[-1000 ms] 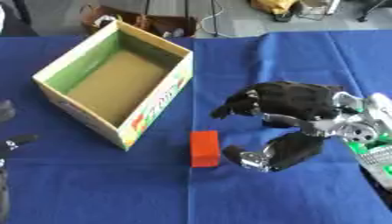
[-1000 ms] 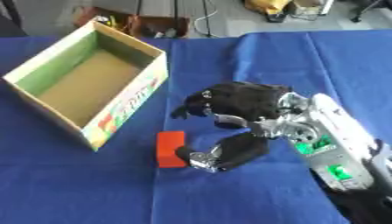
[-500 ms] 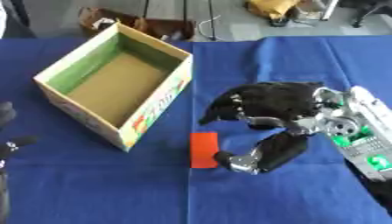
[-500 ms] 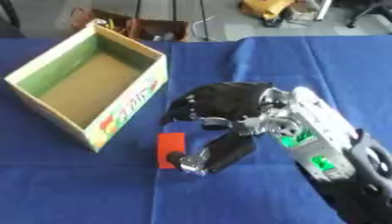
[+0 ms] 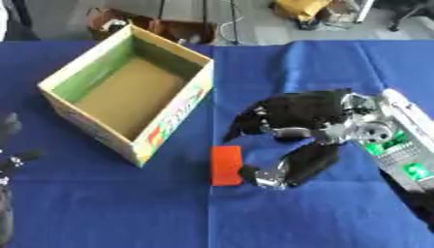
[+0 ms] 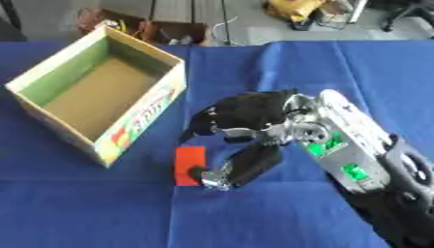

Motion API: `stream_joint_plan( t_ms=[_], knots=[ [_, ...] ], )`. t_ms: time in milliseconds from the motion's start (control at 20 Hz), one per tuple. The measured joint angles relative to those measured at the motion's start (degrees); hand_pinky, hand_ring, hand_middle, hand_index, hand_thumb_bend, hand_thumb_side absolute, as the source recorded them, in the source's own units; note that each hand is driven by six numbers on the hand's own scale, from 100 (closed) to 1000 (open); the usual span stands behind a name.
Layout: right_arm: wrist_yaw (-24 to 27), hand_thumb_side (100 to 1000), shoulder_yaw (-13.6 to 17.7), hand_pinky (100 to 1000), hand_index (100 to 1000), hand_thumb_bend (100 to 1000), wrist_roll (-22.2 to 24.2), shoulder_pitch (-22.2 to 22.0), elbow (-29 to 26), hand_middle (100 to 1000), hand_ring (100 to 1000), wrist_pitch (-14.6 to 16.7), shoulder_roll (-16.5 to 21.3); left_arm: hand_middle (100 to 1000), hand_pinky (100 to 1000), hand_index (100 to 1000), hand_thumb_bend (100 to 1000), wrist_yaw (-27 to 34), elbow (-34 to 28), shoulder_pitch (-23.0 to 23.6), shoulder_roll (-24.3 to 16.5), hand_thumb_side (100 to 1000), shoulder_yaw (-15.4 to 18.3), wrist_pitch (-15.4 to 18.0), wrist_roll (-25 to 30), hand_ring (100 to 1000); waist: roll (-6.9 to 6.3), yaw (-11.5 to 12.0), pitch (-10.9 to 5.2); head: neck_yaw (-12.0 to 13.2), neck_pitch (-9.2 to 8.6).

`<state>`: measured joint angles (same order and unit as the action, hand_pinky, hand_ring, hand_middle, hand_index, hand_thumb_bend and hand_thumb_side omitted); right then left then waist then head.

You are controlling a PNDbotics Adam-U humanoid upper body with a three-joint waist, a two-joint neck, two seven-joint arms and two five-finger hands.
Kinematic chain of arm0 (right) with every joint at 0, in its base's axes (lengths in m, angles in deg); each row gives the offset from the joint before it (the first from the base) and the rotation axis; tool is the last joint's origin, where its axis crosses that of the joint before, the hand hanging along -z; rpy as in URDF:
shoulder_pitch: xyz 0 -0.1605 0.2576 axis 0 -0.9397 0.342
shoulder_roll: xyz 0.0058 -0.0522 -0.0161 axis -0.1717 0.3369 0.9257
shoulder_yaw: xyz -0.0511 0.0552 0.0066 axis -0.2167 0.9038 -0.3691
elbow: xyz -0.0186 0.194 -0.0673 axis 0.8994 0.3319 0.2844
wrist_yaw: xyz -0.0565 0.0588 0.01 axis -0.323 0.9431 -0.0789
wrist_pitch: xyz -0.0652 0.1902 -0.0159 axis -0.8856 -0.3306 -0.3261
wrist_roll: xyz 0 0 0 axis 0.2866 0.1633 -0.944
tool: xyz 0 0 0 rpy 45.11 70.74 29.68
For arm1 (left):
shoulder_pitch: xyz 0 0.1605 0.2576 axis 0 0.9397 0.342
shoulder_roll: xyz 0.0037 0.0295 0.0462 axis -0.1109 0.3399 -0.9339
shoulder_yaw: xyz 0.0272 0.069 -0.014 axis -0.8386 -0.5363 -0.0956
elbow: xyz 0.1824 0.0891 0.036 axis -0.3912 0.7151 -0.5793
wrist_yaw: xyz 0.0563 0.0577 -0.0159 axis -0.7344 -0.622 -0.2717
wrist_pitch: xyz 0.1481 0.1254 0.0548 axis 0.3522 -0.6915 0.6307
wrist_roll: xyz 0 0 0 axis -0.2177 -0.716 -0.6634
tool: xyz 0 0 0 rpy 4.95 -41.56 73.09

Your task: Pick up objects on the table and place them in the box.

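1. Though the cardboard box (image 5: 127, 92) carries coloured printing along its side, no word is readable.
2. Flat orange-red block (image 5: 226, 165) lies on blue cloth (image 5: 101, 208), beside the box.
3. Right hand (image 5: 292, 123) arches over it, fingers and thumb spread apart, thumb tip above the block, not touching it.
4. Left hand (image 5: 10, 160) shows at the left edge; fingers unclear.

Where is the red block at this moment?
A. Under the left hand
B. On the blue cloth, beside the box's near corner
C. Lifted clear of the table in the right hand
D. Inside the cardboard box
B: the red block lies flat on the blue cloth, just right of the box, with the right hand spread open beside it.
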<state>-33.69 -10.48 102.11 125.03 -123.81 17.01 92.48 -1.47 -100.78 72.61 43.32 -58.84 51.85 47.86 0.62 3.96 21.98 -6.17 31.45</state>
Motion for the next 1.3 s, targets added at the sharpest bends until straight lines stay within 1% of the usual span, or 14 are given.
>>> stream_joint_plan(
  t_ms=[200,400,450,500,550,600,750,950,1100,1150,1200,1250,1300],
  knots=[
    [-2.48,1000,-0.43,915,1000,100,-3.18,0.01,1.04,847,901,-0.69,-0.13,809,613,706,100,0.0,0.0,0.01,0.0,995,0.0,-0.04,0.02,910,-0.05,0.25,0.0,-0.06,0.0],
    [-3.15,1000,-1.24,921,1000,100,-3.28,0.0,1.92,846,902,0.06,-0.45,809,613,707,100,0.0,0.0,0.06,0.0,996,-0.01,-0.14,0.12,910,-0.16,0.32,0.01,-0.1,0.0],
    [-3.13,800,-1.28,930,1000,100,-3.02,0.0,2.05,858,906,0.22,-0.6,810,613,708,100,0.0,0.0,0.07,0.0,996,-0.01,-0.16,0.14,910,-0.17,0.32,0.01,-0.11,-0.01],
    [-3.08,815,-1.4,930,1000,100,-2.68,0.0,2.15,866,908,0.42,-0.66,810,613,708,100,0.0,0.0,0.07,0.0,996,-0.02,-0.2,0.18,910,-0.17,0.34,0.02,-0.15,-0.01],
    [-3.07,876,-1.56,931,1000,115,-2.23,0.0,2.44,866,908,0.74,-0.7,810,613,709,100,0.0,0.0,0.07,0.0,995,-0.02,-0.22,0.2,910,-0.17,0.37,0.04,-0.24,-0.01],
    [-3.07,1000,-1.66,929,1000,207,-1.74,0.0,2.76,868,908,1.11,-0.74,810,613,709,100,0.0,0.0,0.07,0.0,995,-0.03,-0.24,0.21,910,-0.19,0.39,0.09,-0.3,-0.01],
    [-3.06,1000,-1.71,925,1000,208,-0.67,0.07,3.6,871,909,1.88,-1.24,810,613,709,100,0.0,0.0,0.09,0.0,994,-0.19,-0.26,0.24,911,-0.19,0.39,0.15,-0.42,-0.01],
    [-3.79,1000,-1.53,924,1000,247,-1.39,0.49,4.82,877,911,2.23,-1.76,811,613,709,100,0.0,0.0,0.1,0.0,992,-0.31,-0.27,0.26,911,-0.17,0.39,0.23,-0.53,-0.01],
    [-5.24,1000,-1.55,926,1000,229,-1.97,0.49,6.07,881,911,2.68,-2.25,811,614,709,100,0.0,0.0,0.1,0.0,993,-0.31,-0.3,0.29,911,-0.15,0.39,0.31,-0.56,-0.01],
    [-5.65,927,-1.56,929,1000,200,-2.03,0.49,6.57,884,911,2.79,-2.43,811,614,709,100,0.0,0.0,0.1,0.0,992,-0.31,-0.3,0.3,911,-0.14,0.4,0.33,-0.56,-0.01],
    [-5.92,927,-1.57,929,1000,200,-2.0,0.48,7.07,884,911,2.92,-2.69,811,614,709,100,0.01,0.0,0.1,0.0,992,-0.31,-0.31,0.3,911,-0.13,0.4,0.36,-0.56,-0.01],
    [-6.14,726,-1.57,933,1000,100,-1.87,0.47,7.51,885,911,3.09,-2.89,811,614,710,100,0.01,0.0,0.1,0.0,993,-0.31,-0.31,0.31,912,-0.11,0.4,0.4,-0.56,-0.01],
    [-6.27,612,-1.57,937,1000,100,-1.74,0.45,7.82,889,913,3.22,-3.11,811,614,710,100,0.02,0.0,0.1,0.0,994,-0.31,-0.32,0.31,912,-0.08,0.4,0.43,-0.56,-0.01]
  ],
)
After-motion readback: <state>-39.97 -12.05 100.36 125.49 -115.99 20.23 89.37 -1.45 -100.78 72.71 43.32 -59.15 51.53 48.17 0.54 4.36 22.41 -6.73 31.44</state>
